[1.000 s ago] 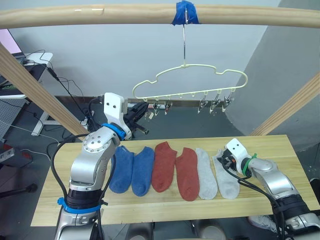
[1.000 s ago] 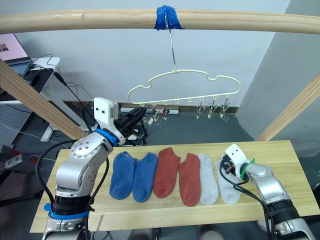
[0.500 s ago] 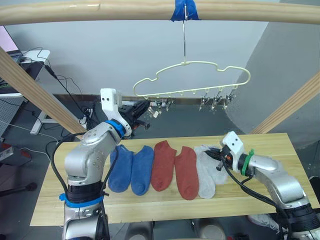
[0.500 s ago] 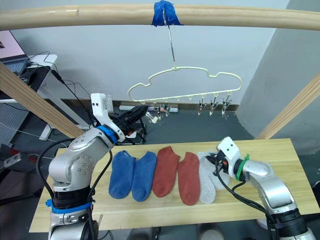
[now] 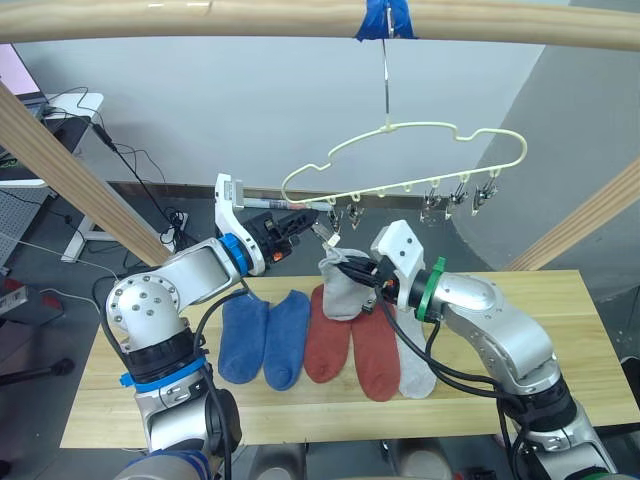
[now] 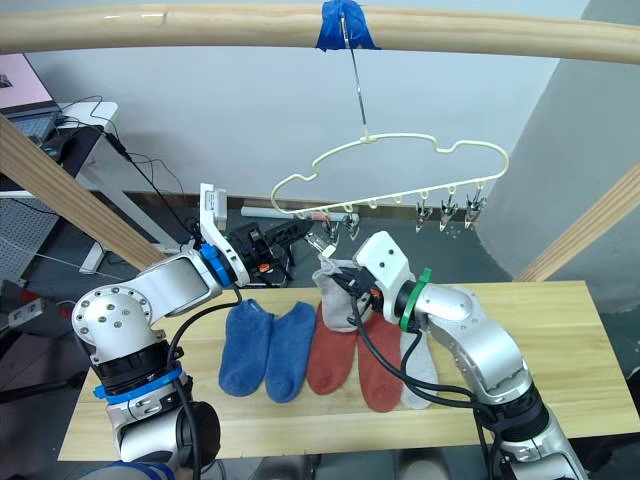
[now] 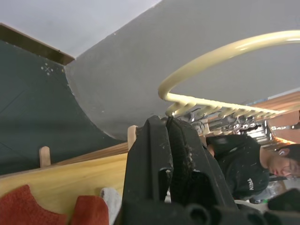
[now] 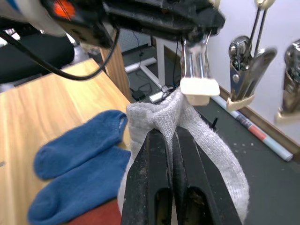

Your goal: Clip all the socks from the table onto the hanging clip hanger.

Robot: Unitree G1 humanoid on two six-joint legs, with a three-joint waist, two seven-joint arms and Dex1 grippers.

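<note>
Grey sock (image 5: 340, 290) pinched in right gripper (image 5: 352, 271), lifted just under clip hanger (image 5: 400, 165), left gripper (image 5: 318, 213) clamped on end clip (image 8: 198, 70), five socks (image 5: 300, 340) flat on table (image 5: 560, 330)

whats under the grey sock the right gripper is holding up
Under the lifted light grey knit sock, pinched in the right gripper, lie the two rust-red socks on the pale wooden table. The sock covers the red socks' cuffs.

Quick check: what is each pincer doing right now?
Left pincer: shut on a clip of the hanger.
Right pincer: shut on a grey sock.
</note>
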